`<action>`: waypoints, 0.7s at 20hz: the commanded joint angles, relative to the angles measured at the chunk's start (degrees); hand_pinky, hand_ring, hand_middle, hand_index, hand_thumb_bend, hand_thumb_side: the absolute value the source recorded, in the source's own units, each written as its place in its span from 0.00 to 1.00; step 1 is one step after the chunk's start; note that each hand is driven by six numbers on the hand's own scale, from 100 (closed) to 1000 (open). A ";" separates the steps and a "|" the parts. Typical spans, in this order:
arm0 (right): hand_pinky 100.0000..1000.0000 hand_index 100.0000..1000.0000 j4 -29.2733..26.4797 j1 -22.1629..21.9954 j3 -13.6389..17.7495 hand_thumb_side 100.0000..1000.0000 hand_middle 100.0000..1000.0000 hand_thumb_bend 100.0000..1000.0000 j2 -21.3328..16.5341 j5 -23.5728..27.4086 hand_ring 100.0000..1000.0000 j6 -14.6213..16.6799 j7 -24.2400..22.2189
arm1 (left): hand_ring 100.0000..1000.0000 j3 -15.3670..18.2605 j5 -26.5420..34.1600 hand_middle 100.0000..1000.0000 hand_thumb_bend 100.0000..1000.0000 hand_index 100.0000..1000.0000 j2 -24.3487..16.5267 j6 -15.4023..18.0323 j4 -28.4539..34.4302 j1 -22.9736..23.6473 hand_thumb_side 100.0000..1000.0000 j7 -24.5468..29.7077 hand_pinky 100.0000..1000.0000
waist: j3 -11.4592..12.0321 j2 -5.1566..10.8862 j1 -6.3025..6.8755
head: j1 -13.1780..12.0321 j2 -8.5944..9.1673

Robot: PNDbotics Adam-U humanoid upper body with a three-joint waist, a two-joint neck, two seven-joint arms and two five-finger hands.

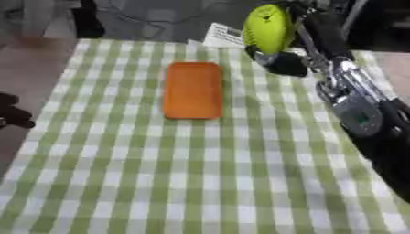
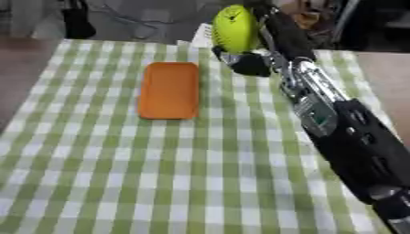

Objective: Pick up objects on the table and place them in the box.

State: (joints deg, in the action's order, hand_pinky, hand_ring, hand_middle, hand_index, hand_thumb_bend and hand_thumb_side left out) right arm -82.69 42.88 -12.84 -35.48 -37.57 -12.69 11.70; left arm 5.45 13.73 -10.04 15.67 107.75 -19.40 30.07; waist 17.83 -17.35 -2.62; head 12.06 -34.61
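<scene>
I have my right hand (image 1: pixel 276 57) out at the far right of the surface (image 1: pixel 184 183), which is covered in a green-and-white checked cloth. Its fingers (image 1: pixel 280 64) are curled round the lower end of a yellow-green, egg-shaped ball with dark markings (image 1: pixel 268 27), like a small toy football. The ball sits raised at the far edge of the cloth, held up by the hand, not lying on the cloth as far as I can judge. I take it to be light and probably somewhat soft or foamy; its smooth, tapered shape could let it slide out of a hold at one end, so a grip nearer its fat middle would seem safer to me.

Left of the hand and well apart from it, a flat orange rectangular slab with rounded corners (image 1: pixel 192 90) lies lengthwise on the cloth. It looks thin, so I would expect to pinch it across its long edges. I cannot tell whether it is stiff or rubbery.

Just behind the ball there is a white sheet with dark print (image 1: pixel 224 34). I see no box in either view, so I cannot say where the ball has to go. A dark shape at the left edge (image 1: pixel 12 114) may be my left hand, but I cannot make out its fingers.
</scene>
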 commanded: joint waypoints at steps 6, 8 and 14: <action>0.00 0.74 1.40 1.64 1.29 0.00 0.33 0.00 -1.70 2.05 0.23 -1.21 4.99 | 0.65 -1.66 1.17 0.69 0.06 0.74 -0.22 -0.85 0.98 -2.40 0.97 2.06 0.61 | 3.38 -0.39 -2.27 | 0.80 1.19; 0.00 0.74 1.56 1.68 1.19 0.00 0.33 0.00 -1.61 2.19 0.23 -1.08 5.25 | 0.65 -1.82 1.21 0.69 0.06 0.74 -0.17 -0.98 1.02 -2.58 0.97 2.38 0.61 | 3.73 -0.65 -2.54 | 0.78 1.15; 0.00 0.75 2.01 1.80 0.82 0.00 0.33 0.00 -1.18 2.00 0.24 -0.47 4.66 | 0.65 -2.24 1.25 0.69 0.06 0.74 -0.03 -1.33 1.12 -3.00 0.98 3.08 0.61 | 4.26 -1.37 -3.15 | 0.71 0.86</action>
State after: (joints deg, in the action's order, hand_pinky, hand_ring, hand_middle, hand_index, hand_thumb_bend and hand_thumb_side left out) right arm -80.29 43.39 -12.43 -35.55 -35.76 -13.43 16.38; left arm 3.34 14.66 -9.92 14.35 107.77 -21.70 32.83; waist 22.01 -18.79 -5.12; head 12.70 -34.12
